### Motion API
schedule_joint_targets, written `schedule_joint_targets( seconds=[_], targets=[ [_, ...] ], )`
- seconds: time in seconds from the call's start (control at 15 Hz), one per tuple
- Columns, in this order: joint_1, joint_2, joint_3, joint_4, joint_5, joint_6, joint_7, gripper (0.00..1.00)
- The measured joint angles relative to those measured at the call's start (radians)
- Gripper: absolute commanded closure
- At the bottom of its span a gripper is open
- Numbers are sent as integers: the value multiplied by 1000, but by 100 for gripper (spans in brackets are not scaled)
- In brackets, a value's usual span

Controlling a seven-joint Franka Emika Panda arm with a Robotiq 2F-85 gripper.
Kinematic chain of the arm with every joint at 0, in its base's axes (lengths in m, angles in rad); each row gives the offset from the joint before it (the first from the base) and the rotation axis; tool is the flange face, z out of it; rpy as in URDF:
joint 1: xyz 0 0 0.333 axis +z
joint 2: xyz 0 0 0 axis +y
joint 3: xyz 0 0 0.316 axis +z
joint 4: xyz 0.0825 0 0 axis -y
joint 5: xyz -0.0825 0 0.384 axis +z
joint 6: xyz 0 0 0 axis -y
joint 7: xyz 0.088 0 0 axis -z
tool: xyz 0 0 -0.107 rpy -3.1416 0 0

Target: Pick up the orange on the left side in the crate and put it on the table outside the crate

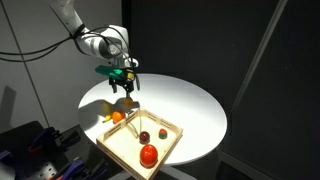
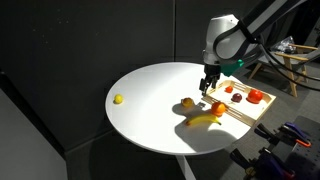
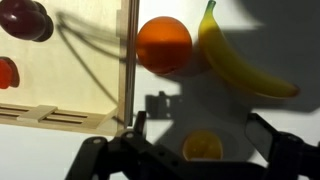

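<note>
The orange (image 3: 163, 43) lies on the white table (image 1: 190, 100) just outside the light wooden crate (image 3: 128, 70), close beside a banana (image 3: 240, 60). It shows in both exterior views (image 1: 117, 116) (image 2: 218, 108) next to the crate (image 1: 170, 148) (image 2: 245, 112). My gripper (image 3: 203, 135) is open and empty. It hangs above the table near the orange (image 1: 122, 78) (image 2: 208, 88). A small round yellow-orange piece (image 3: 203, 147) lies on the table below, between the jaws.
In the crate lie a larger red fruit (image 1: 148, 153) and small dark red pieces (image 3: 25, 18). A small yellow piece (image 2: 118, 99) sits alone far across the table (image 2: 150, 110). Dark curtains surround the table.
</note>
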Motion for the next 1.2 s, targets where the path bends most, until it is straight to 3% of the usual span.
schedule_joint_targets(
  seconds=[1.2],
  targets=[
    [0, -322, -13, -218, 18, -129, 34, 0]
  ],
)
